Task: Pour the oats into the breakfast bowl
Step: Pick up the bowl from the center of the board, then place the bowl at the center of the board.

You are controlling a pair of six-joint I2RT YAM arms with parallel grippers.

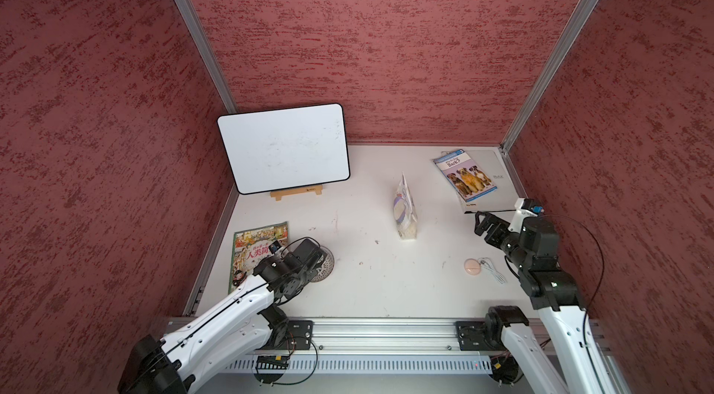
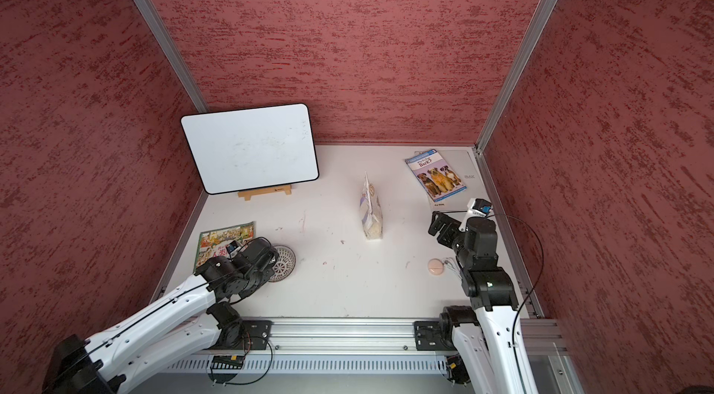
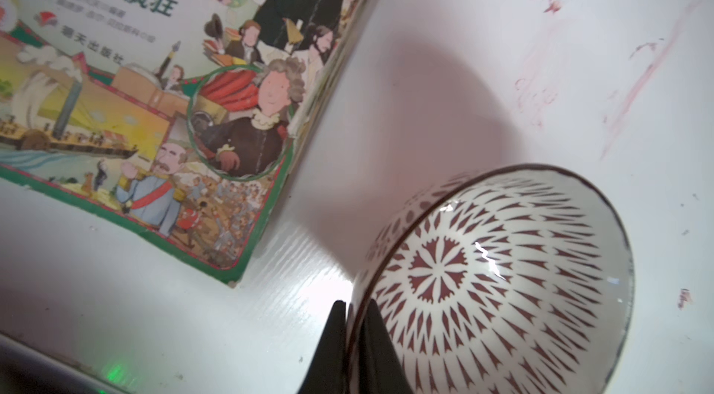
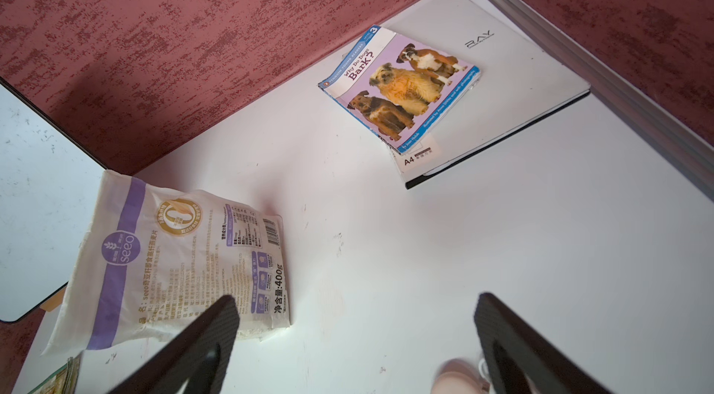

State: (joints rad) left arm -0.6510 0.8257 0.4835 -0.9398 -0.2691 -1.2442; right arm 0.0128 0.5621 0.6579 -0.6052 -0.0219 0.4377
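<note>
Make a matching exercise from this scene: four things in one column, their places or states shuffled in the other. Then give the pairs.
Things
1. bowl
2. pouch
3. dog book
4. whiteboard

Places or states
a. propped on a wooden stand
b. rim pinched by the left gripper
c. lying on a white pad
d. standing alone mid-table

Pairs: 1-b, 2-d, 3-c, 4-a
</note>
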